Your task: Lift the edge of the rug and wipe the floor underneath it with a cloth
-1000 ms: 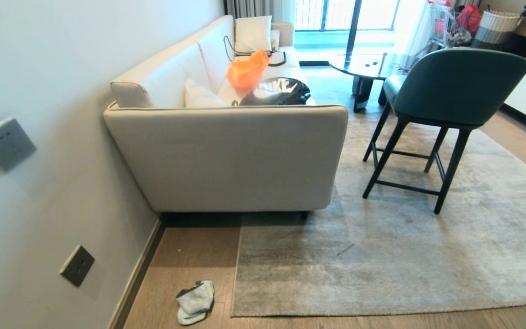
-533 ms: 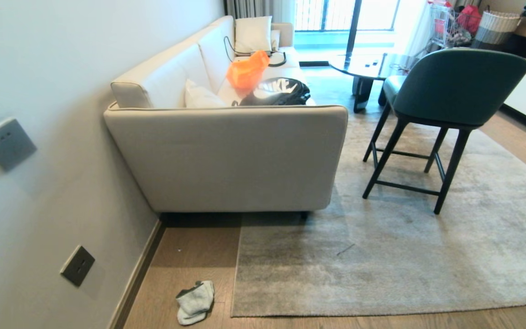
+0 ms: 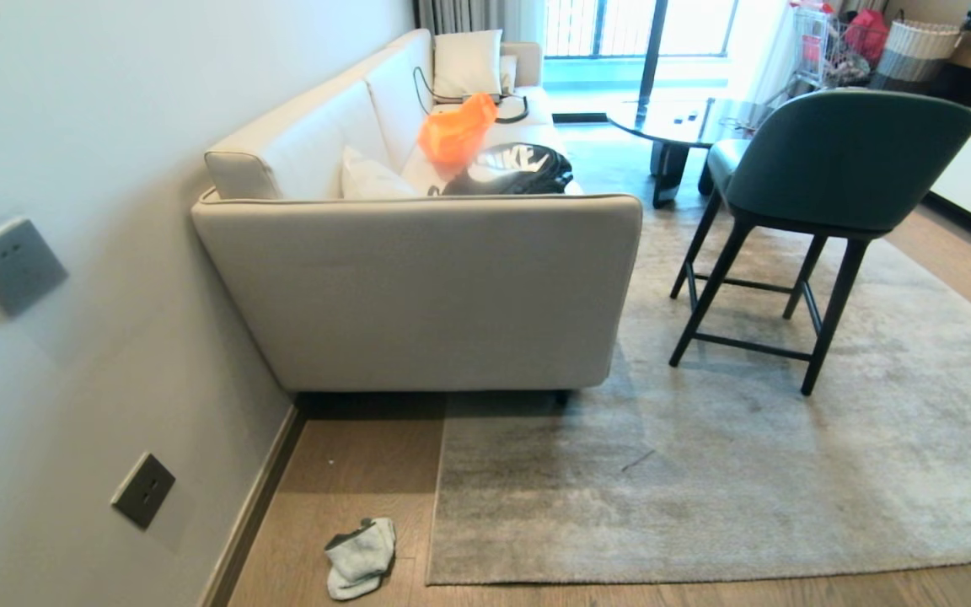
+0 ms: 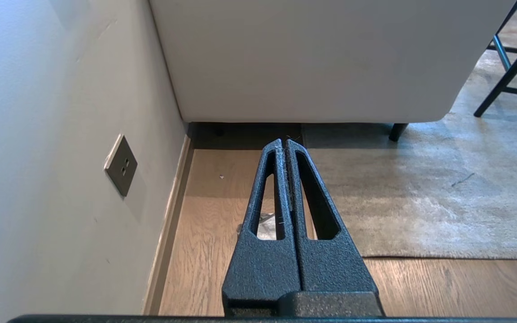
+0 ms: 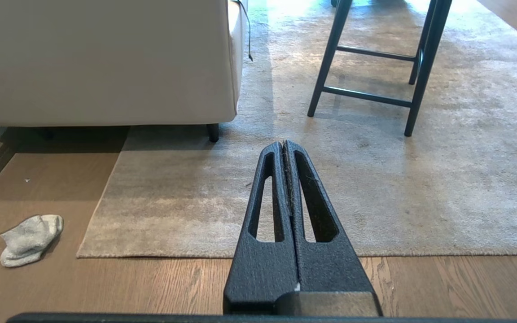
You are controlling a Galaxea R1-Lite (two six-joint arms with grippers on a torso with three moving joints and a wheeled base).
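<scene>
The room is viewed from the head camera, high up and angled down toward the sofa end. The floor is looked down on from above by each wrist camera, over its own pincer. The rug edge is shared by all three views.

The rug is pale grey-beige with darker grey mottled streaks. The floor is warm brown wood grain. The cloth is pale grey with a dark edge. The sofa is cream, the chair dark green with black legs.
</scene>
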